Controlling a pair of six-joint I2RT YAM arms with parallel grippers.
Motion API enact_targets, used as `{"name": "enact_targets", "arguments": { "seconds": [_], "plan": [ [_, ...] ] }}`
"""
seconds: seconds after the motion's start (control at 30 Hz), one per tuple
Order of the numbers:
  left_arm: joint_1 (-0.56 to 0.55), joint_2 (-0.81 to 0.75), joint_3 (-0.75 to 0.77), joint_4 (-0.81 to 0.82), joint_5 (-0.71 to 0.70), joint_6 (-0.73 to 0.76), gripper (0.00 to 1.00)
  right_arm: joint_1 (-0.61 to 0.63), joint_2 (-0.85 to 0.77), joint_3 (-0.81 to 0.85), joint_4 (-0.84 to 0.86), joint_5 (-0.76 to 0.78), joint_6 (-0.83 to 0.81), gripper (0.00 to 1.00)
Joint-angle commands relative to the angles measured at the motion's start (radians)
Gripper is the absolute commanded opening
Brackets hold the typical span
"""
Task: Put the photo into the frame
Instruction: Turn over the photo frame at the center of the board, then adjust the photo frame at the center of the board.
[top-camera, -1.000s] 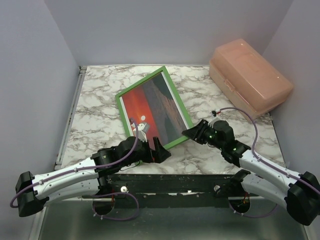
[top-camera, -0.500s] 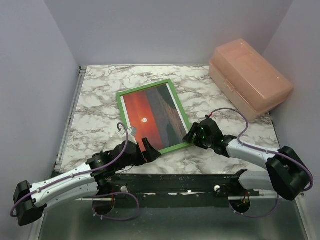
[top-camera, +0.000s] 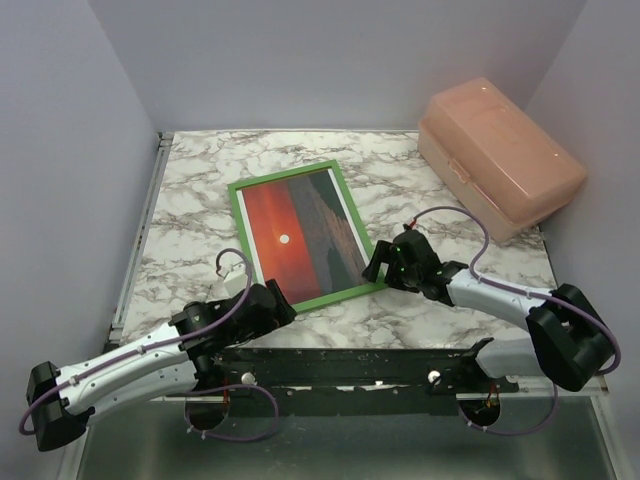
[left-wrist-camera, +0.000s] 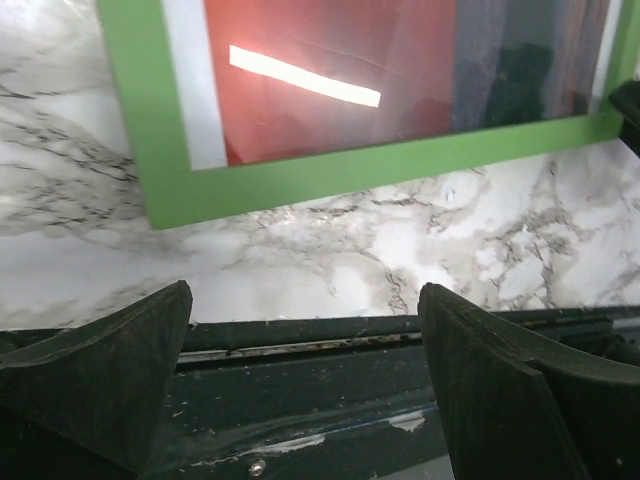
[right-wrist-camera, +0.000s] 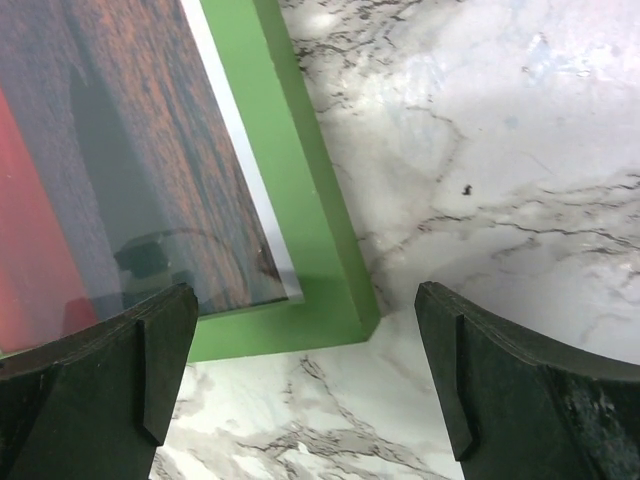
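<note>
Seen from above, a large rectangular sunset print (top-camera: 300, 232), with a red-orange sky, a small white sun and dark water and hills, lay face up inside a thin-railed bright green picture frame (left-wrist-camera: 380, 168). The pair rested flat, slightly askew, at the centre of a white marble-patterned tabletop with grey veins (top-camera: 190, 180). By that showing, the main job looked done: the print filled the opening, with a narrow white margin showing along the inner edge of the rails. From the top, though, it could not be told whether anything at the back was secured. Little seemed left beyond drawing the arms away. In the wrist views the print's surface looked glossy and threw back a bright bar of light, possibly from a clear cover sheet. The rails looked matte, flat-faced and square-cornered. The left gripper (top-camera: 280, 303), at the frame's lower left corner in the overhead view, had its dark wedge-shaped fingers spread wide and held nothing. The right gripper (top-camera: 376, 264), just beside the lower right corner, was likewise spread wide and empty. A translucent pink plastic lidded box with rounded edges (top-camera: 500, 160) sat at the upper right.
</note>
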Motion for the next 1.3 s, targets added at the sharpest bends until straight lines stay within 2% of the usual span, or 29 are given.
{"name": "enact_targets", "arguments": {
  "seconds": [0.0,0.13,0.23,0.4,0.7,0.93,1.27],
  "plan": [
    [0.007,0.039,0.095,-0.236,-0.141,-0.079,0.99,-0.003,-0.016,-0.038,-0.165,0.054,-0.056,1.00],
    [0.023,0.048,0.128,-0.331,-0.212,-0.113,0.98,-0.003,-0.047,-0.028,-0.118,-0.008,-0.082,1.00],
    [0.072,0.049,0.115,-0.306,-0.200,-0.076,0.97,-0.003,-0.038,-0.018,-0.080,-0.072,-0.122,1.00],
    [0.205,0.066,0.042,-0.149,-0.091,0.042,0.97,-0.003,0.058,0.057,-0.159,-0.057,-0.132,1.00],
    [0.403,0.177,-0.056,0.140,0.114,0.204,0.90,-0.003,0.192,0.153,-0.163,-0.152,-0.149,1.00],
    [0.429,0.330,-0.017,0.301,0.218,0.318,0.85,-0.003,0.168,0.123,-0.179,-0.271,-0.214,1.00],
    [0.429,0.598,0.170,0.365,0.294,0.452,0.81,0.000,0.058,0.024,-0.216,-0.421,-0.204,1.00]
  ]
}}
